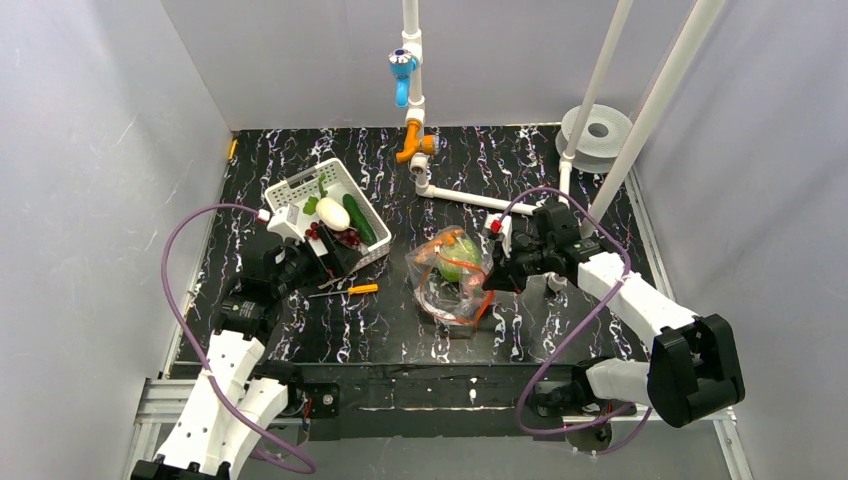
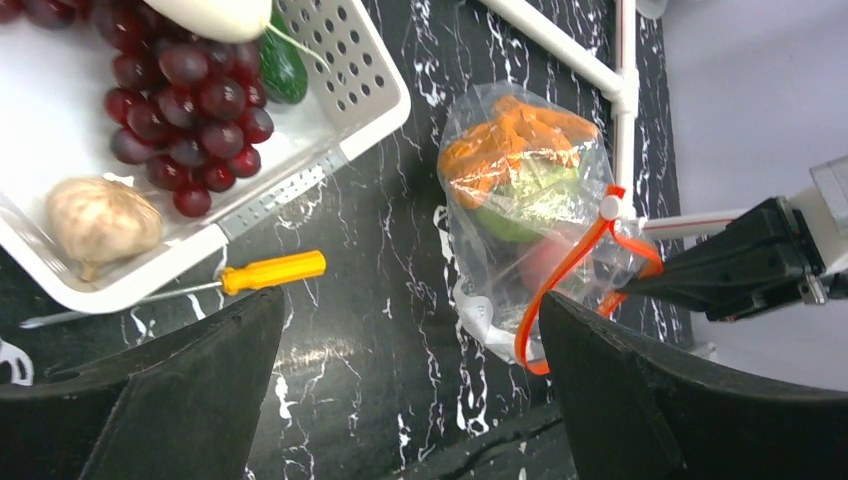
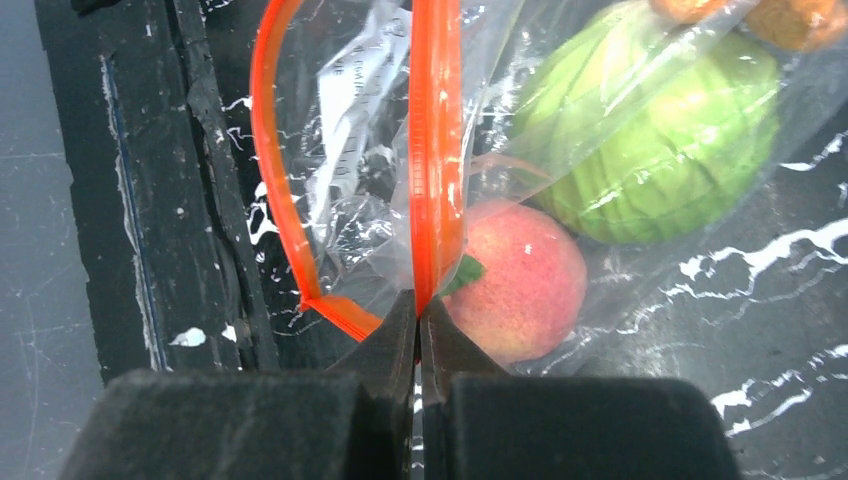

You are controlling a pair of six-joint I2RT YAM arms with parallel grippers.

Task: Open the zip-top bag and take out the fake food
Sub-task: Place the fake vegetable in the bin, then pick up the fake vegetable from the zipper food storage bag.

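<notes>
Zip-top bag (image 1: 452,280) mid-desk (image 1: 560,330), mouth parted; peach (image 3: 520,280), green vegetable (image 3: 660,150) inside. Right claw (image 3: 420,312) clenched on orange zip strip (image 3: 436,150). Left claw (image 2: 408,335) released, empty, near basket (image 2: 300,190), left. Film looks thin, crinkly, probably slippery; food likely light, rigid. Best hold: stiffer strip, opposite lip.

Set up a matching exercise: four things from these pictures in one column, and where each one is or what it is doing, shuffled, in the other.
Things:
1. grapes
2. peach
3. screwdriver
4. right gripper

Places or states:
A. lying on the table
B. shut on the zip strip
C. inside the bag
D. in the basket

Pairs: 1-D, 2-C, 3-A, 4-B
</notes>
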